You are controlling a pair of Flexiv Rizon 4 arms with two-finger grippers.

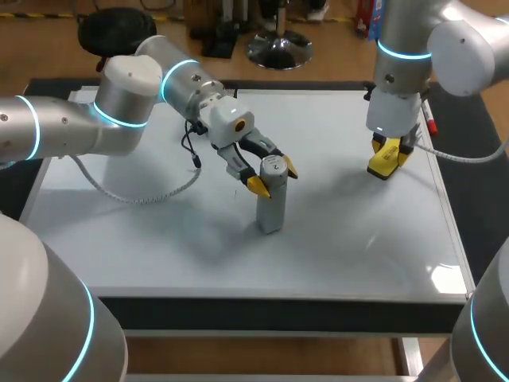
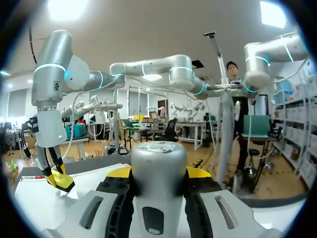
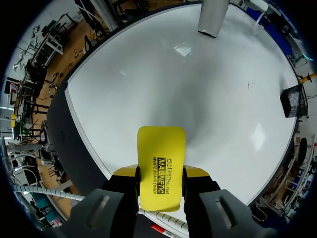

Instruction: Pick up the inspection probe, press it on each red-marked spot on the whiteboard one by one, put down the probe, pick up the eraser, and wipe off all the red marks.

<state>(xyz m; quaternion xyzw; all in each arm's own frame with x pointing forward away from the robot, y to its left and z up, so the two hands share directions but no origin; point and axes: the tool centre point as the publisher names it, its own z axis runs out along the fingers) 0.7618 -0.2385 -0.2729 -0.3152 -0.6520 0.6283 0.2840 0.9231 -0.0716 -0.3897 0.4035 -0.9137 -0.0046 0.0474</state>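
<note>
Seemingly late: left gripper (image 1: pixel 274 177) clamps the inspection probe (image 1: pixel 271 211) on the whiteboard (image 1: pixel 358 239), right gripper (image 3: pixel 161 174) grips the eraser (image 3: pixel 161 148); no red marks visible.

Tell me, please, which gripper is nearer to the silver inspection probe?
Left. The left gripper is shut on the inspection probe; the right gripper, holding the eraser, is off near the right edge of the whiteboard.

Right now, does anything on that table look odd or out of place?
Nothing stands out: the probe stands upright in the left end effector, and the eraser sits in the right end effector.
</note>
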